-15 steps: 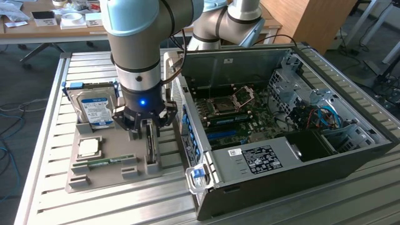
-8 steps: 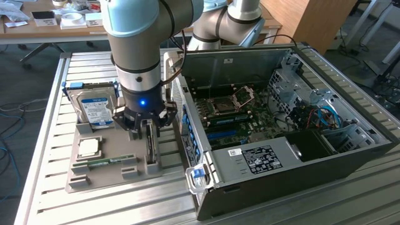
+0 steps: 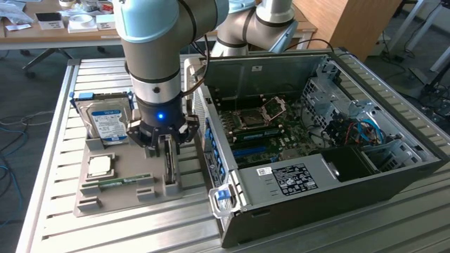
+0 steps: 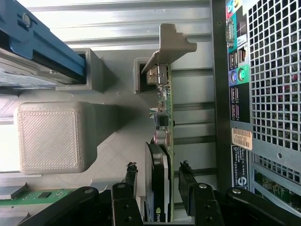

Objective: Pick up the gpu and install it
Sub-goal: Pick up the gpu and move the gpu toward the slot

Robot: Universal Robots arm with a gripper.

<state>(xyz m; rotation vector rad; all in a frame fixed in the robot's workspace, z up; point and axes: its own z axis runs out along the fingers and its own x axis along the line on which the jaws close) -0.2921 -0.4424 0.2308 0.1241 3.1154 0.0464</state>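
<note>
Slatted table (image 3: 49, 211): spread tool (image 4: 157, 167) straddles gpu (image 4: 165, 110) standing in grey holder (image 3: 116, 199).

A grey printed holder (image 3: 113, 203) lies on the slatted table (image 3: 105, 232), towards its edge at the exterior view's left. In it are a silver hard drive (image 3: 107, 122) standing upright, a CPU (image 3: 100, 166) lying flat and a RAM stick (image 3: 118, 182) standing on its long edge. Just beside it is an open computer case (image 3: 330, 174).

Slatted metal table (image 3: 140, 232), grey parts holder (image 3: 113, 203) on it, open computer case (image 3: 393, 179) beside, perhaps touching
</note>
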